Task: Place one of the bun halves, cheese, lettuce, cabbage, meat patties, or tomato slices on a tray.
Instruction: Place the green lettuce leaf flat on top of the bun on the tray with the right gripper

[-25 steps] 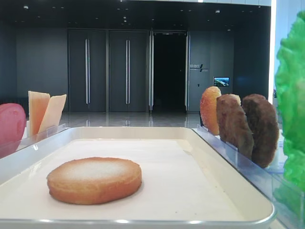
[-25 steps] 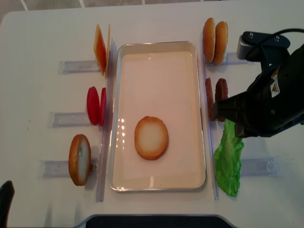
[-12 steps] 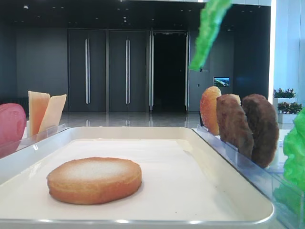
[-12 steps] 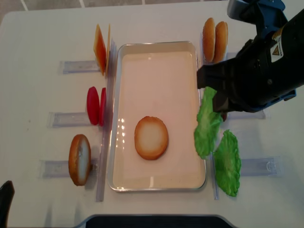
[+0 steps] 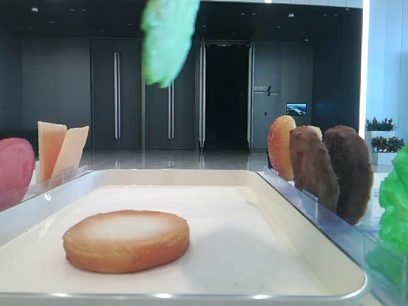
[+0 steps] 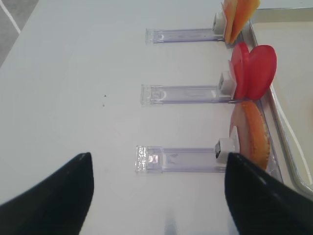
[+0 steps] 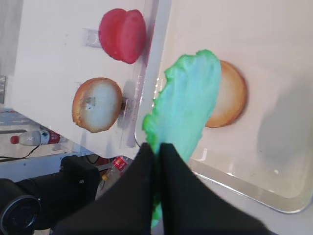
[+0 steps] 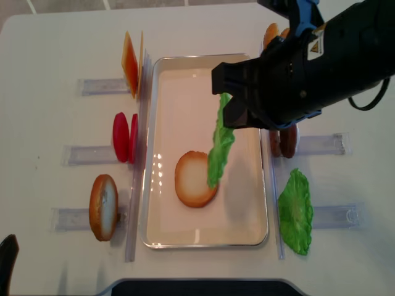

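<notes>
Right gripper carrying lettuce above the tray

The jaws are pinching shut on the leaf's top edge, and the lettuce is hanging limp in the air over the flat bun half, overlapping its 3 o'clock side from overhead. The left gripper is hovering with fingers spread wide, holding nothing, at the table's 9 o'clock side.

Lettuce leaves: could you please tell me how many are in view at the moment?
2. One lettuce leaf hangs from the right pincer above the tray, over the flat bun half. The other leaf stands in its holder right of the tray. More may be hidden behind the arm.
</notes>
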